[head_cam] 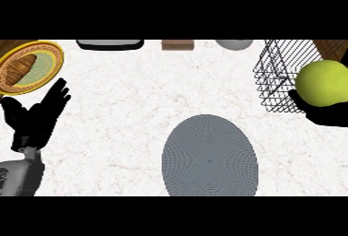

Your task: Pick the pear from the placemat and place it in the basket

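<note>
White marbled surface (pixel 136 92). My right robot hand (pixel 326 115) cups the pear (pixel 326 83) from beneath beside the basket (pixel 279 69); smooth, rigid, likely slippery.

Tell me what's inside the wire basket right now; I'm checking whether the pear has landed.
The wire basket shows only bare counter through its mesh. The pear is held in the right robot hand in front of the basket's right side, which it hides.
</note>
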